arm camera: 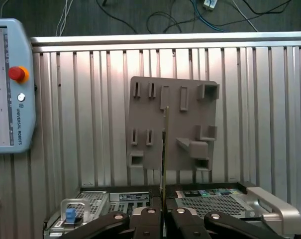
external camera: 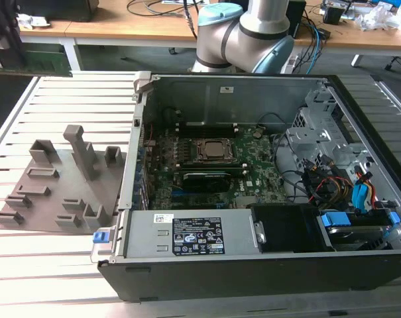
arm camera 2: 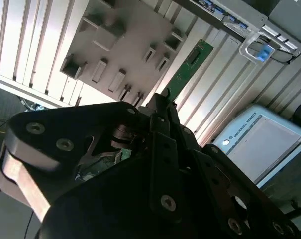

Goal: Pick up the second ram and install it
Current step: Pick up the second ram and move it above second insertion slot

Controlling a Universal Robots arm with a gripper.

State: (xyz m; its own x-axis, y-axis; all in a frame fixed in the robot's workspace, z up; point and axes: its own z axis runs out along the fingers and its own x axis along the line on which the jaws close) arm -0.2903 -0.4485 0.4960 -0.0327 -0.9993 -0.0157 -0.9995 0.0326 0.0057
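Note:
The second ram [external camera: 36, 63] is a thin green circuit-board stick. It hangs in the air at the exterior view's far upper left, above the slatted table and well away from the computer case [external camera: 253, 265]. My gripper [external camera: 4, 46] is shut on the middle part of it. In the second wrist view the stick [arm camera 2: 190, 67] juts out past the gripper [arm camera 2: 162, 102]. In the first wrist view it stands edge-on as a thin line [arm camera: 164, 149] rising from the gripper [arm camera: 162, 215]. The motherboard [external camera: 253, 162] with its square CPU socket [external camera: 212, 150] lies open in the case.
A grey holder plate [external camera: 54, 192] with raised fixtures lies on the slatted table [external camera: 67, 265] beside the case, and also lies under the ram in the first wrist view [arm camera: 172, 124]. A teach pendant [arm camera: 11, 84] rests on the table. A black oblong card [external camera: 203, 180] sits below the socket.

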